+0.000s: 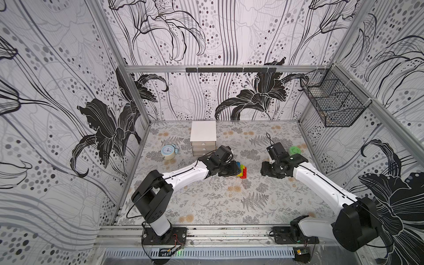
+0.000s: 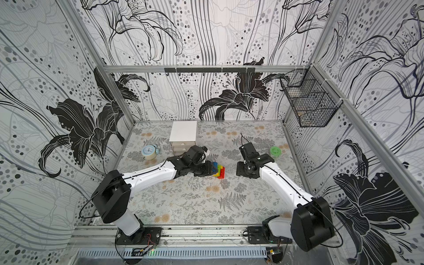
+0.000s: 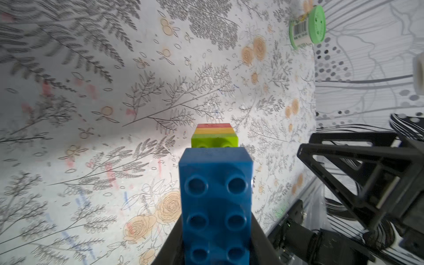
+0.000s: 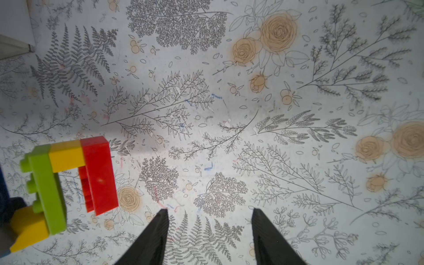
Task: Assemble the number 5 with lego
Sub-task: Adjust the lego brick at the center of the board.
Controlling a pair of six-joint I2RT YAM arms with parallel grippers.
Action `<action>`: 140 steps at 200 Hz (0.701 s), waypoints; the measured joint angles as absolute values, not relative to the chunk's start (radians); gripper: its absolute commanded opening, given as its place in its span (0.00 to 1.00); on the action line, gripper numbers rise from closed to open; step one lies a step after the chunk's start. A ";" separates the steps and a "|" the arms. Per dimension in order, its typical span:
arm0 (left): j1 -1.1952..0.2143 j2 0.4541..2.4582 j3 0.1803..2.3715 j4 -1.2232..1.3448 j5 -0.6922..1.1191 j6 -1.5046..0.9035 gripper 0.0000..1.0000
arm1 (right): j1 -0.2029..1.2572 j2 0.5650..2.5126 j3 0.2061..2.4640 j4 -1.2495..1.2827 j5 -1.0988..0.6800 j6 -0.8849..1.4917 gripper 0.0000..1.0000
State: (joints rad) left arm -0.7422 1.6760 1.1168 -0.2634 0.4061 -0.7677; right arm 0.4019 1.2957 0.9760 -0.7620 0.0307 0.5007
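1. Top views both show papered walls (image 1: 57,114). They are smooth, printed with black lilies, grey dots and wavy lines, and framed by aluminium rails.
2. Below lies the table (image 1: 229,202), a flat matt sheet of grey ferns and faded orange roses. My wrist views show faint red and blue pen scuffs on it.
3. A black wire basket (image 1: 332,103) of square mesh hangs on the right-hand wall.
4. A white drawer box (image 1: 203,134) stands at the back, plain-topped, with three shallow drawers.
5. A round pale-blue alarm clock (image 1: 168,152) sits left of the box. A green-lidded tub (image 3: 307,25) with a barcode label sits near the right edge.
6. The number 5 (image 1: 242,171) is at the table's middle, in glossy studded plastic. It runs blue brick (image 3: 215,195), yellow bricks (image 4: 66,156), lime-green brick (image 4: 48,183), red brick (image 4: 101,174). I cannot tell whether it touches the sheet.
7. My left claw (image 2: 212,168) is clamped on the blue brick, dark fingers (image 3: 169,247) on either side.
8. My right claw (image 4: 210,212) is beside the 5, clear of it. Its finely ridged black wedges are spread, with only table between them.
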 measured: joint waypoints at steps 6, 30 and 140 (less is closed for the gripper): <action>-0.733 1.682 1.109 -0.237 0.437 -0.768 0.32 | 0.400 1.296 0.976 -0.762 0.030 0.500 0.61; -0.701 1.710 1.070 -0.117 0.549 -0.769 0.32 | 0.398 1.299 0.979 -0.757 0.018 0.496 0.61; -0.612 1.822 0.952 0.122 0.770 -0.795 0.46 | 0.398 1.420 1.029 -0.670 -0.064 0.477 0.61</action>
